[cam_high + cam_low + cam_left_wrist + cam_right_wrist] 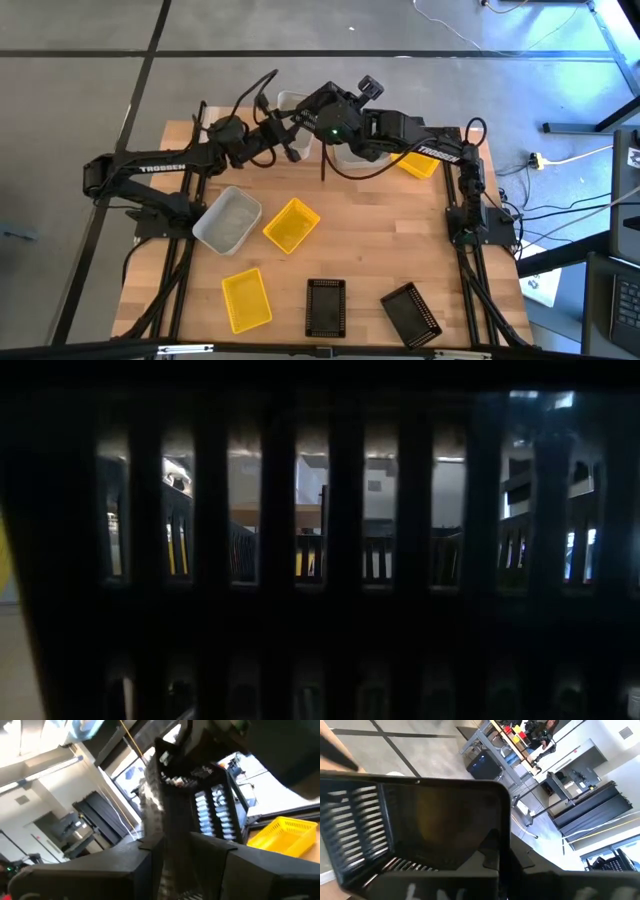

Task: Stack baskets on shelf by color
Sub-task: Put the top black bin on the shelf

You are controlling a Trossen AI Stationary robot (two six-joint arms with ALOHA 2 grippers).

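Note:
A black perforated basket (210, 795) hangs in the air over the table's far middle, held by my right arm. My left gripper (292, 140) comes at it from the left and my right gripper (318, 118) from the right, only the right one shut on it. The right wrist view looks into its hollow (430, 825). Loose on the tabletop lie a translucent white basket (228, 220), two yellow baskets (291, 224) (246, 298) and two black baskets (325, 306) (411, 313). The arms hide most of the shelf. My left gripper has a slatted wall of the black basket (172, 845) between its two part-open fingers, which come in about level from the table's left. The basket rises beyond the fingertips, clear of the table. My right gripper is shut on a wall of the same basket near a corner (502, 820), coming from the table's right and slanting slightly down. One fingertip (492, 852) shows on the inner side of that wall. The basket's open side faces the wrist and it hangs clear of the table.
At the far edge a white basket (290, 102) and a yellow basket (418, 163) sit partly under the arms. A black slatted basket (320, 560) stands right before the low camera and blocks that view. The tabletop's middle (370, 230) is bare wood.

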